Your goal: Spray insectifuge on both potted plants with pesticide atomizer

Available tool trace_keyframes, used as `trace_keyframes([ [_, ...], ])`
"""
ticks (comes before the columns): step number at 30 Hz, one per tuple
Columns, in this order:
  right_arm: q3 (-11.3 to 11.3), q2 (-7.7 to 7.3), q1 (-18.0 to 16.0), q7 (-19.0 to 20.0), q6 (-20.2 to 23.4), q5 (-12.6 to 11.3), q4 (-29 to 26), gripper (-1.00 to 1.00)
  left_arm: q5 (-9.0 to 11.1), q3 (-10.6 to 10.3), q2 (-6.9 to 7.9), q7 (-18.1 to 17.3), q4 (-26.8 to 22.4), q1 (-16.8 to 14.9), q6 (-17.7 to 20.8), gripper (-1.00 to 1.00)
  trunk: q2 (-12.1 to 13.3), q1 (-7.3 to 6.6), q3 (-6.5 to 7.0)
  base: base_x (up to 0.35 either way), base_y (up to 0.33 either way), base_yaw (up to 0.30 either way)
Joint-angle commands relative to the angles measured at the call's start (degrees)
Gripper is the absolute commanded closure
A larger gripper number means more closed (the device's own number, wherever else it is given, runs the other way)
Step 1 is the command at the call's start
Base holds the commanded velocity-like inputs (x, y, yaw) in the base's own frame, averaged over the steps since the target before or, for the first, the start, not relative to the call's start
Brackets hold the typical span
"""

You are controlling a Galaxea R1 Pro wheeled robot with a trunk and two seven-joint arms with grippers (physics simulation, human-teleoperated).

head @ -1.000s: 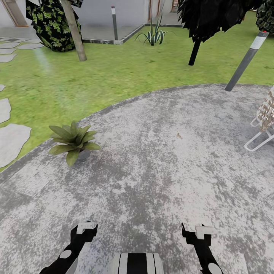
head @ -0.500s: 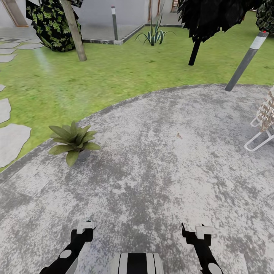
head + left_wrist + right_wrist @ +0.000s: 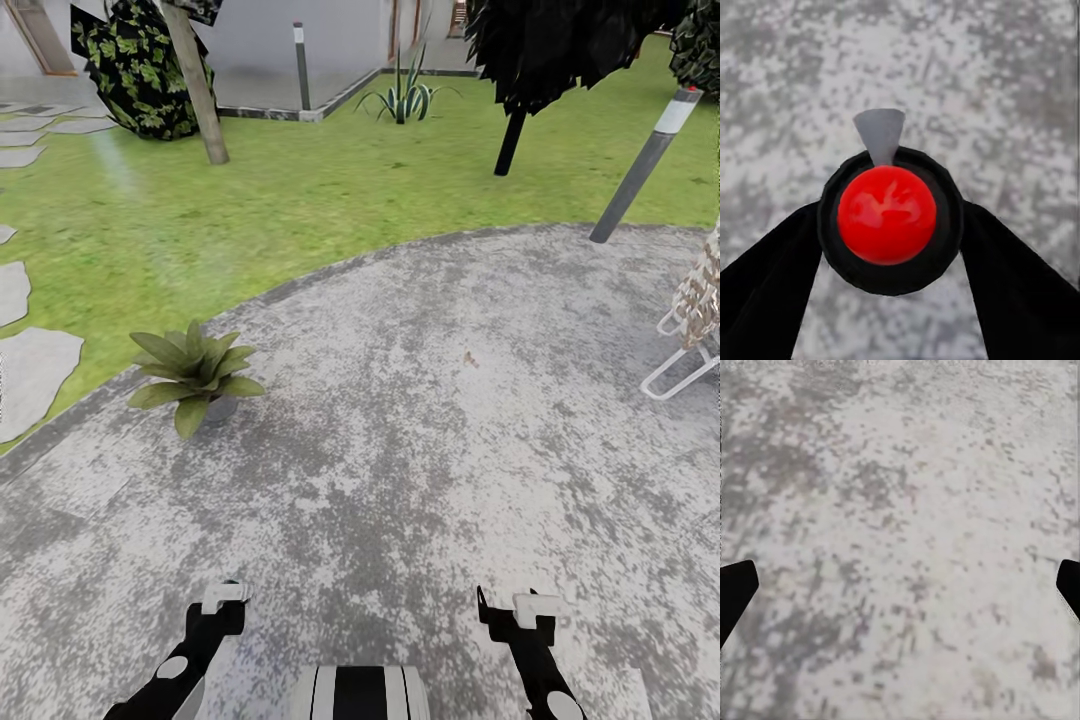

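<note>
Head view: the grey patio (image 3: 430, 420) spreads under both pincers, lawn (image 3: 330, 200) beyond. One potted plant (image 3: 192, 371) sits ahead of the left pincer (image 3: 224, 594). A chair (image 3: 690, 330) is cut off. Left wrist: fingers clamp a red-topped object (image 3: 886, 214), body hidden. Right pincer (image 3: 900, 585) gapes, empty

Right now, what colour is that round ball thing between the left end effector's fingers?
Shiny red ball, set in a black ring; the left wrist view shows it best.

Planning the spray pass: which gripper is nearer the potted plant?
Left. The left gripper sits almost straight below the potted plant; the right gripper is far across the patio.
</note>
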Motion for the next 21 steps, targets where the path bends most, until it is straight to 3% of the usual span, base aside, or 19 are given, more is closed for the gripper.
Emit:
trace_keyframes([
  [1,0.1,-0.01,0.0,-0.2,-0.1,0.1,0.0,-1.00,0.0,0.0,0.00,0.0,0.1,0.0,-0.2,1.00,0.0,-0.03,0.20,0.000,0.000,0.000],
  [21,0.1,-0.01,0.0,-0.2,-0.1,0.1,0.0,-1.00,0.0,0.0,0.00,-0.1,-0.3,0.0,0.0,1.00,0.3,-0.55,4.63,0.000,0.000,0.000],
])
